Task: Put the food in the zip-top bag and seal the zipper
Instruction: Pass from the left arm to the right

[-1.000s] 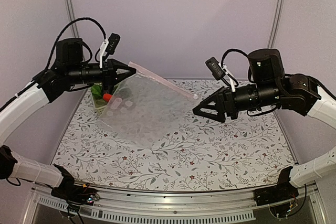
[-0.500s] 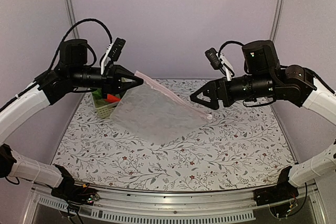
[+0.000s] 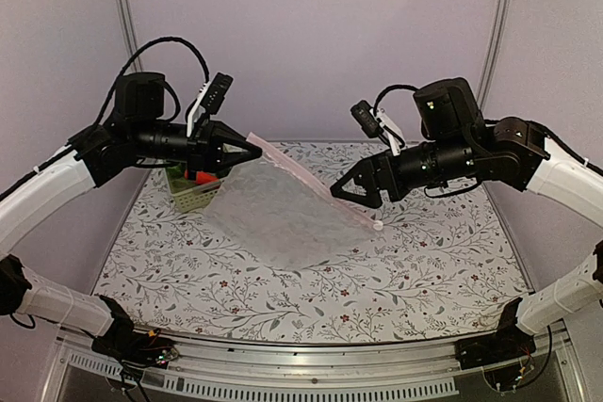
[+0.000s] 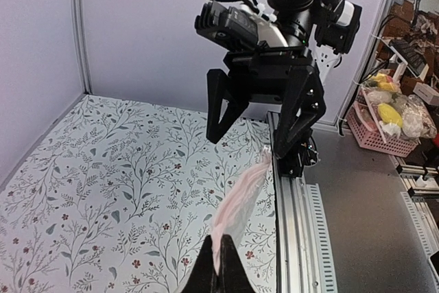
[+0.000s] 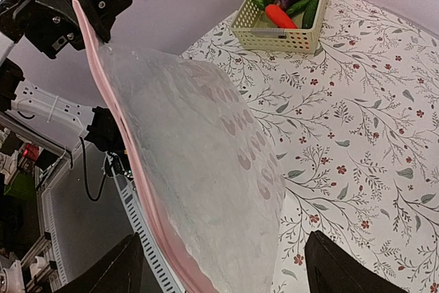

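Observation:
The clear zip-top bag (image 3: 283,214) hangs in the air, its body sagging to the table. Its pink zipper (image 3: 311,179) runs along the raised top edge. My left gripper (image 3: 252,150) is shut on the left end of the zipper strip, which also shows in the left wrist view (image 4: 236,200). My right gripper (image 3: 341,193) is open, its jaws on either side of the zipper's right end, not touching it. The bag (image 5: 206,162) fills part of the right wrist view. The food (image 5: 285,1), an eggplant, carrot and green pieces, lies in the pale green basket (image 5: 274,38) at the table's far left.
The basket (image 3: 188,197) stands partly behind the bag and left arm. The flowered table (image 3: 396,280) ends in a metal rail (image 3: 311,364) at the near edge. Purple walls enclose the back and sides.
My right gripper has moved slightly left near the zipper's right end. My left gripper has moved the bag's corner slightly right.

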`<control>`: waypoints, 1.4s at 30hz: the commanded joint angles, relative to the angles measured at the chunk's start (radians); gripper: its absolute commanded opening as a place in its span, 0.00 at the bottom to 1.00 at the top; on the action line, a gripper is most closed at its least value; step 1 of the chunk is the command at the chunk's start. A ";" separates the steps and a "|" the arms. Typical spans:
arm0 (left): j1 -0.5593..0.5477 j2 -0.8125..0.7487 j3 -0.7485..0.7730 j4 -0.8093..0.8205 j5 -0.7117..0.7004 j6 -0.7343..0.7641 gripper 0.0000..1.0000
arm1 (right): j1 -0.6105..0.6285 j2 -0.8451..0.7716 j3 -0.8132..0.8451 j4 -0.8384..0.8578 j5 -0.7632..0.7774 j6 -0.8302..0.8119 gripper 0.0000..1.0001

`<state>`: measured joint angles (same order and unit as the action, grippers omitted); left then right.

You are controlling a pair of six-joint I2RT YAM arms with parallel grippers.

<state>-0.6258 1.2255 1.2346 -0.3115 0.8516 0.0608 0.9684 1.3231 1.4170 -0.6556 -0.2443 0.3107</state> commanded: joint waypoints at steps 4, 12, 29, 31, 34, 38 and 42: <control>-0.014 0.005 0.021 -0.014 0.016 0.016 0.00 | -0.006 -0.006 0.004 -0.031 0.040 0.015 0.82; -0.014 0.001 0.021 -0.016 0.012 0.019 0.00 | -0.006 0.005 -0.003 -0.032 0.015 0.004 0.82; -0.014 -0.003 0.022 -0.021 0.012 0.025 0.00 | -0.021 -0.005 0.007 -0.024 0.038 0.007 0.82; -0.014 -0.004 0.022 -0.022 0.013 0.025 0.00 | -0.022 -0.002 0.004 -0.024 0.039 0.006 0.82; -0.014 -0.004 0.022 -0.022 0.012 0.025 0.00 | -0.027 0.003 0.005 -0.023 0.035 0.006 0.82; -0.014 -0.004 0.021 -0.023 0.011 0.026 0.00 | -0.032 0.003 0.016 -0.020 0.031 0.005 0.82; -0.014 -0.004 0.022 -0.022 0.012 0.027 0.00 | -0.037 -0.005 0.020 -0.016 0.022 0.004 0.82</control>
<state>-0.6266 1.2255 1.2354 -0.3145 0.8566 0.0780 0.9413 1.3315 1.4166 -0.6731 -0.2153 0.3168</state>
